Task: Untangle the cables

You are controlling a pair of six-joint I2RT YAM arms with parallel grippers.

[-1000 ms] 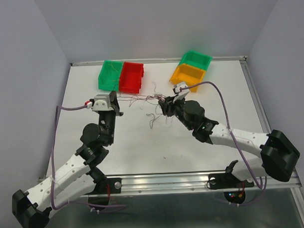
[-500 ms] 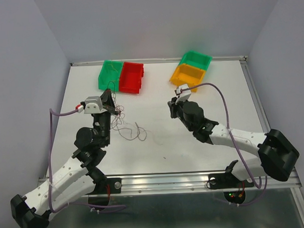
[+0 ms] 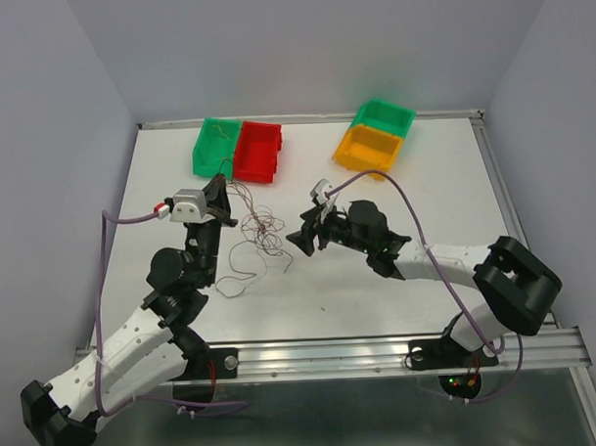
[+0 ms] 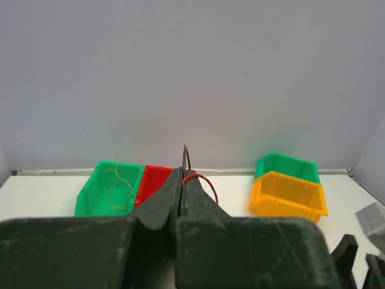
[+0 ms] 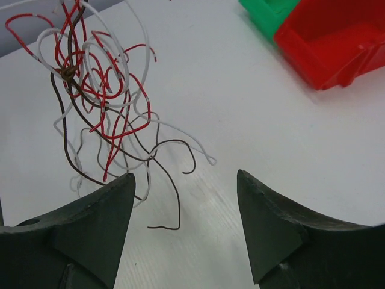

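Note:
The cables (image 3: pixel 260 227) are a small tangle of thin red, white and brown strands hanging from my left gripper (image 3: pixel 221 188) down to the table. In the left wrist view my left gripper (image 4: pixel 181 174) is shut on a red and a brown strand (image 4: pixel 198 179). My right gripper (image 3: pixel 302 238) is open and empty just right of the tangle, pointing left at it. In the right wrist view the tangle (image 5: pixel 96 90) hangs at upper left beyond my open right gripper (image 5: pixel 185 176), and loose brown and white ends lie between the fingertips. A yellowish strand (image 4: pixel 117 180) lies in the left green bin.
A green bin (image 3: pixel 215 146) and a red bin (image 3: pixel 257 151) stand side by side at the back left. An orange bin (image 3: pixel 370 148) and another green bin (image 3: pixel 385 115) stand at the back right. The table's raised edge (image 3: pixel 492 167) runs along the right.
A second ago both grippers held the tangle stretched between them. The right gripper let go, then swung left and down toward it. The left gripper kept the tangle and barely moved.

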